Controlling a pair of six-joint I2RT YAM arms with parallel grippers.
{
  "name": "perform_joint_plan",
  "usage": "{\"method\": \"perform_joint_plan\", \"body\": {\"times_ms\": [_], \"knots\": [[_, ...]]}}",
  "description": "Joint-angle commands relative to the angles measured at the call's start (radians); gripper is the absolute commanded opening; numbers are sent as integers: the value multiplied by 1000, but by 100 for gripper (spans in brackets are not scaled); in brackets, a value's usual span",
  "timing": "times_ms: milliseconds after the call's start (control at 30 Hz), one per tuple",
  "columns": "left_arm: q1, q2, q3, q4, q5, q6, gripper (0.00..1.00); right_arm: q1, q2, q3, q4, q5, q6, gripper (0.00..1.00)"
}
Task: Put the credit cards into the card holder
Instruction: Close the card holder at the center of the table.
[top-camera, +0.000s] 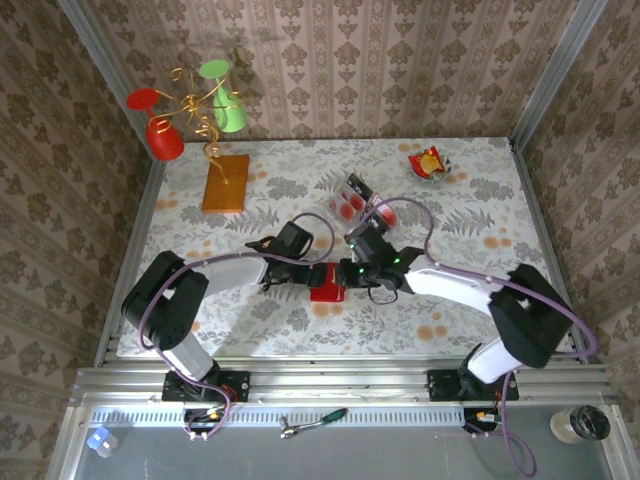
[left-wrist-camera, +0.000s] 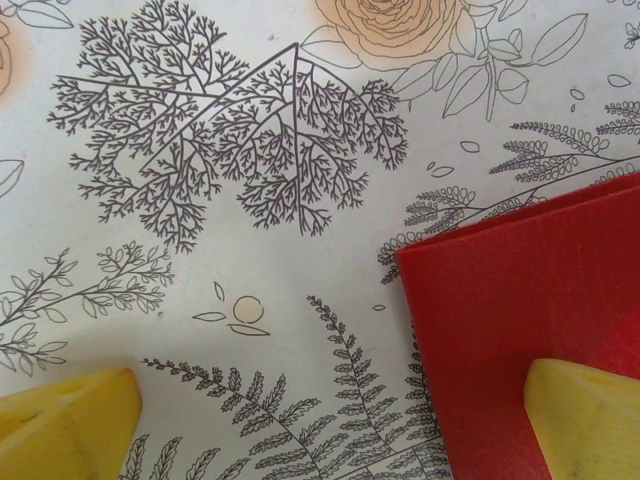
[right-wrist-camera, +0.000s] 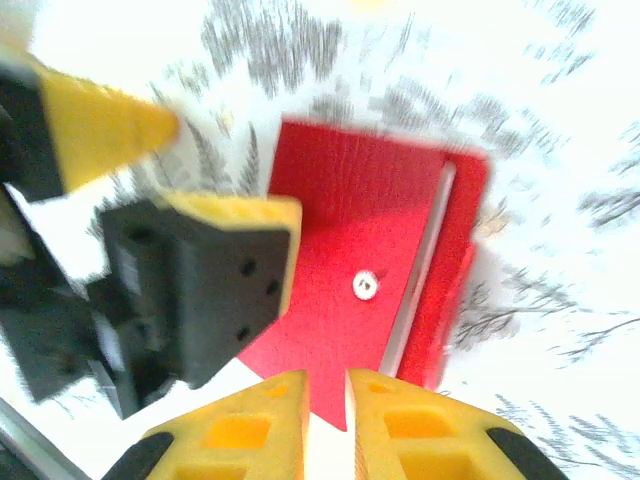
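1 card holder (right-wrist-camera: 372, 225), flanked from 2 sides; the credit cards (top-camera: 350, 200) lie well beyond it.

The bright-red card holder lies flat on the patterned table (top-camera: 480, 205), snap stud up and, as far as I can tell, folded shut. The left gripper (left-wrist-camera: 325, 410) is spread wide and pinches nothing, with 1 finger (left-wrist-camera: 585, 415) over the holder's edge and the other over bare cloth. The right gripper (right-wrist-camera: 327, 400) has its fingers almost pressed together with nothing seen between them, and the holder's near corner lies straight ahead of its tips. The cards sit loose toward the back of the table, past the holder, and look nearer the right gripper than the left. Their long axis is too small to read. In my judgement the holder must be opened before any card is fetched.
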Motion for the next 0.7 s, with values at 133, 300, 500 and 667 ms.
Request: {"method": "perform_joint_plan", "body": {"times_ms": [133,300,500,667], "knots": [[-19,29,-28,-6,-35,-23,100,-70,-42,-2,-140,46,-38,36],[-21,17,-39,5,-34,-29,100,-68,17,37,-154,22,-55,42],[-21,11,-43,8,-32,-30,100,-48,86,82,-152,3,-62,42],[-21,8,-45,8,-32,-30,100,-38,129,107,-154,5,-66,39]]}}
